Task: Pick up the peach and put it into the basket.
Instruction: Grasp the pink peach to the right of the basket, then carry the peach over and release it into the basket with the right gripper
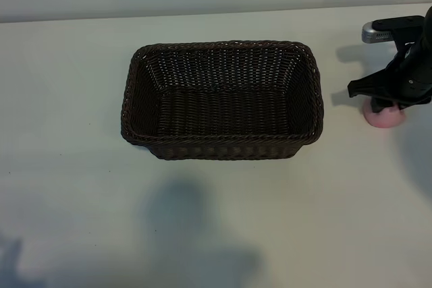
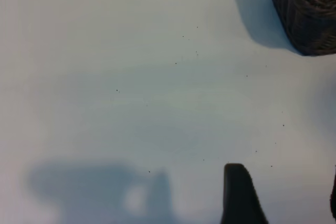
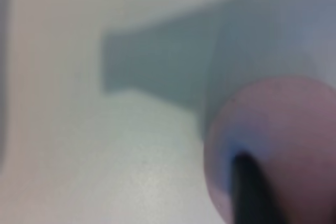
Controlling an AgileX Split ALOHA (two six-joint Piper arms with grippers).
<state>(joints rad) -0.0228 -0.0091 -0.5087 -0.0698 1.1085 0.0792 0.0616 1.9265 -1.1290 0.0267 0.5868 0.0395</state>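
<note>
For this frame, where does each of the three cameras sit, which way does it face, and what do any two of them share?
Exterior view: above the white table, looking steeply down on the large dark brown woven wicker basket; the right gripper is over the small pale pink round peach at the right edge.
Left wrist view: on the left arm, looking low over the table; two dark fingers show.
Right wrist view: on the right arm, close above the peach; one dark finger crosses it.
Shared: exterior and left wrist both show the basket; exterior and right wrist the peach.

Basket (image 1: 223, 99) dark woven wicker (rough); peach (image 1: 385, 117) smooth, matt; table (image 1: 67, 166) matt.
</note>
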